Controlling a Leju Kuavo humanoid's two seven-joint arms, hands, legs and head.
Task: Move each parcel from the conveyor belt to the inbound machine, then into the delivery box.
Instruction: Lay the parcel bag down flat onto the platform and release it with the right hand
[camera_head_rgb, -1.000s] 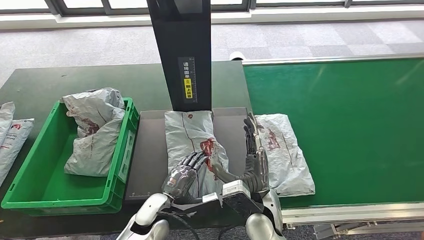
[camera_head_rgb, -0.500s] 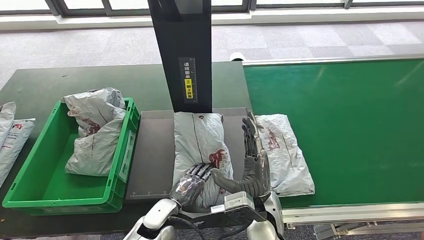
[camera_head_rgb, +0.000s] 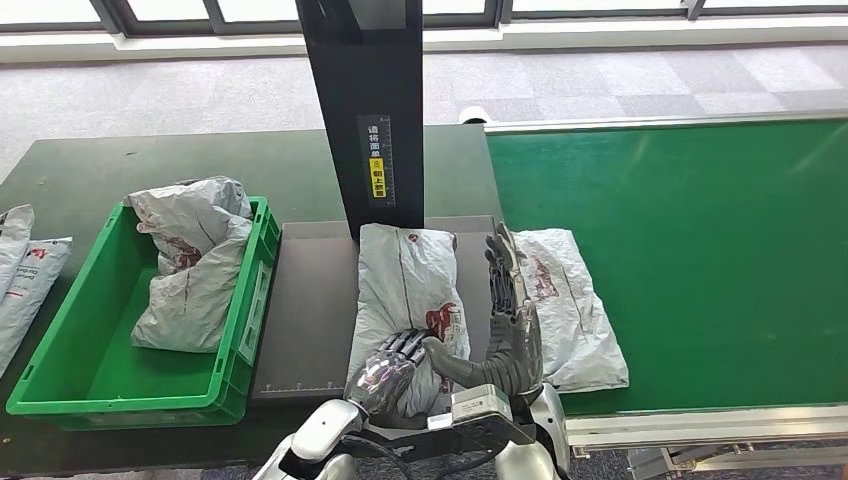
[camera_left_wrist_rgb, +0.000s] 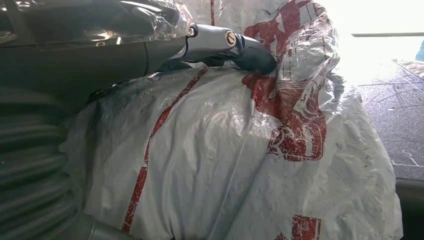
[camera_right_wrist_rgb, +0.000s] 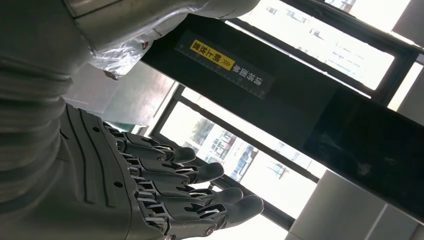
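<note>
Parcel (camera_head_rgb: 408, 295) on the dark scanner platform (camera_head_rgb: 305, 320) is the thing in hand: a grey plastic mailer with red print, lying directly under the black scanner column (camera_head_rgb: 368, 110). Its long axis runs away from the robot, far end touching the foot of the column, near end at the platform's front edge by the robot's body.

The left hand (camera_head_rgb: 385, 368) rests on that near end, fingers curled over the bag; the left wrist view shows a finger (camera_left_wrist_rgb: 227, 45) pressing into the wrinkled plastic, so it looks like a grip, though the thumb underneath is hidden and a firm hold cannot be confirmed. The right hand (camera_head_rgb: 510, 310) stands upright just beside the parcel's right edge, fingers straight and apart, holding nothing.

The green box (camera_head_rgb: 232, 372) sits to the left of the platform with a couple of mailers (camera_head_rgb: 190, 265) already in it. So the next move is likely a leftward carry, and the left hand is the nearer one for it; the parcel would travel sideways across its own long axis.

A second parcel (camera_head_rgb: 570, 300) waits on the green belt (camera_head_rgb: 720, 250), just right of the right hand, lying roughly parallel to the first.
</note>
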